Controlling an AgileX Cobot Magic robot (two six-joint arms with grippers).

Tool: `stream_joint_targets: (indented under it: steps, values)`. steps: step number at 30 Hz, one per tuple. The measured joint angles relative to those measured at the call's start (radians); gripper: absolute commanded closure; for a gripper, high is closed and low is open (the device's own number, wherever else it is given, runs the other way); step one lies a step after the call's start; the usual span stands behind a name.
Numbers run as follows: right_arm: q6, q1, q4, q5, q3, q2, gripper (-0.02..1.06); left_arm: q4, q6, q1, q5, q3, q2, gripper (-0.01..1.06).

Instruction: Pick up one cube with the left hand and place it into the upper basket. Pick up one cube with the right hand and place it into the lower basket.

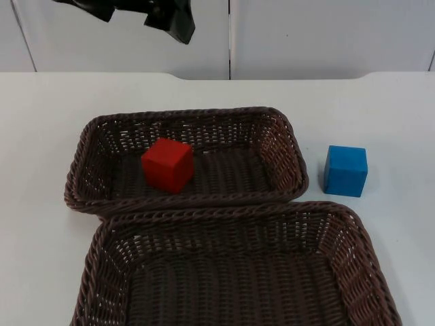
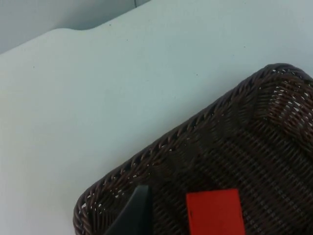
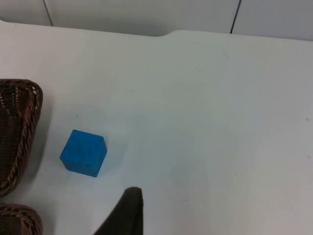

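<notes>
The lower basket (image 1: 377, 272) holds nothing; the red cube (image 1: 167, 164) sits inside the upper basket (image 1: 289, 146), the blue cube (image 1: 345, 170) on the table (image 1: 47, 136) just beside it. The left tool's fingers are open, but I cannot tell the right tool's finger state: left tool (image 1: 160, 17) hangs high behind, and I judge an off-centre right grasp could shove the blue cube away.

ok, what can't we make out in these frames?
- Left gripper: top view's upper edge cuts it off.
- Red cube: left wrist view's edge crops it.
- Lower basket: near rim cut by top view's bottom edge.
- Right gripper: one fingertip visible.
</notes>
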Motion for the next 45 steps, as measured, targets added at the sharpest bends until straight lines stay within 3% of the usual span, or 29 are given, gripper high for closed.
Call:
stream_joint_targets:
  steps: [12, 30, 45]
  values:
    - [0.0, 0.0, 0.0, 0.0, 0.0, 0.0, -0.01, -0.008, 0.0, 0.0, 0.023, 0.06, -0.087, 0.07]
    - [0.0, 0.0, 0.0, 0.024, 0.0, 0.0, -0.01, -0.008, -0.01, 0.0, 0.025, 0.263, -0.314, 0.07]
    - [0.0, 0.0, 0.0, 0.027, 0.0, 0.0, -0.01, -0.006, -0.078, 0.0, 0.025, 0.499, -0.623, 0.07]
